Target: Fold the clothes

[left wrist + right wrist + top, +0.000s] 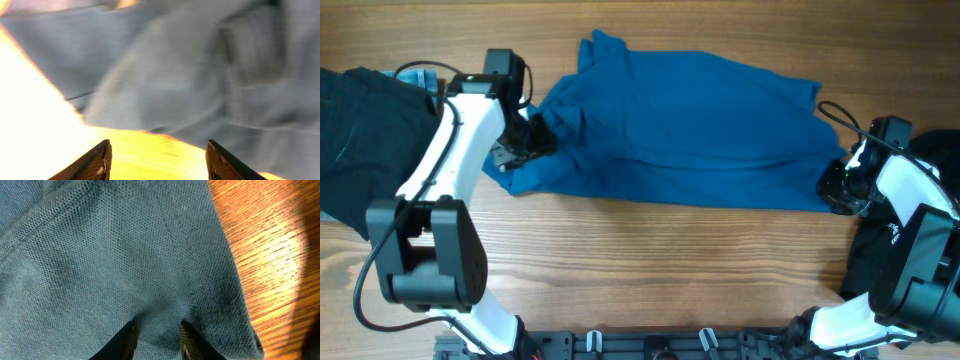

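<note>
The large teal-blue shirt [690,130] lies spread and rumpled across the middle of the wooden table [650,270]. My left gripper [525,140] is at the shirt's left end. In the blurred left wrist view its fingers [157,160] are wide open and empty over bare table, with the shirt's edge [200,75] just ahead. My right gripper [840,185] is at the shirt's right end. In the right wrist view its fingers [157,340] are part open on the shirt's fabric [125,255] near its edge.
A black garment [360,140] lies at the far left with a light-blue denim piece [415,72] showing behind it. Another black garment [920,190] lies at the right edge under the right arm. Bare wood [270,255] shows right of the shirt's edge.
</note>
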